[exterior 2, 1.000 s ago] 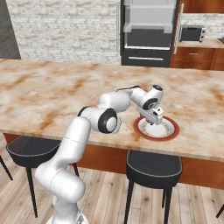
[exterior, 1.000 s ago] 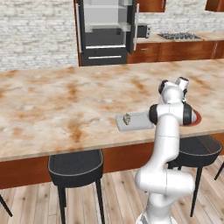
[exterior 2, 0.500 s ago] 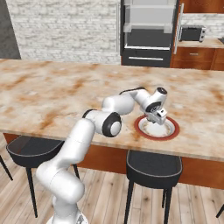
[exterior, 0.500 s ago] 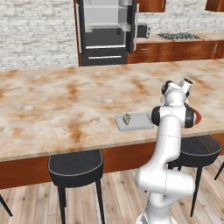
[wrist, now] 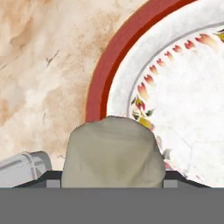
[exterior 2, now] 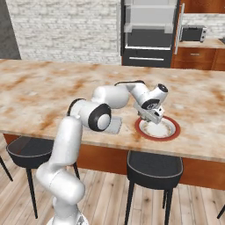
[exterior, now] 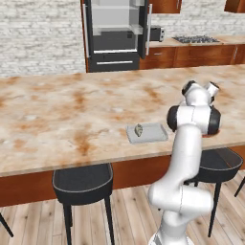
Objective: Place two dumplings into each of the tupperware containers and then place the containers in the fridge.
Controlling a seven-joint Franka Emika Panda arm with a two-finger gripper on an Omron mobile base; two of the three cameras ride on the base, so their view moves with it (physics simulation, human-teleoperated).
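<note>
gripper (exterior 2: pixel 157 119) grips dumpling (wrist: pixel 113 152) at dish (wrist: pixel 183 87) rim.

No text, label, brand, number or sign is readable anywhere.

Glossy marbled stone counter (exterior: pixel 72 119); matt, lumpy dumpling (wrist: pixel 113 152); glazed red-rimmed dish (wrist: pixel 183 96).
</note>
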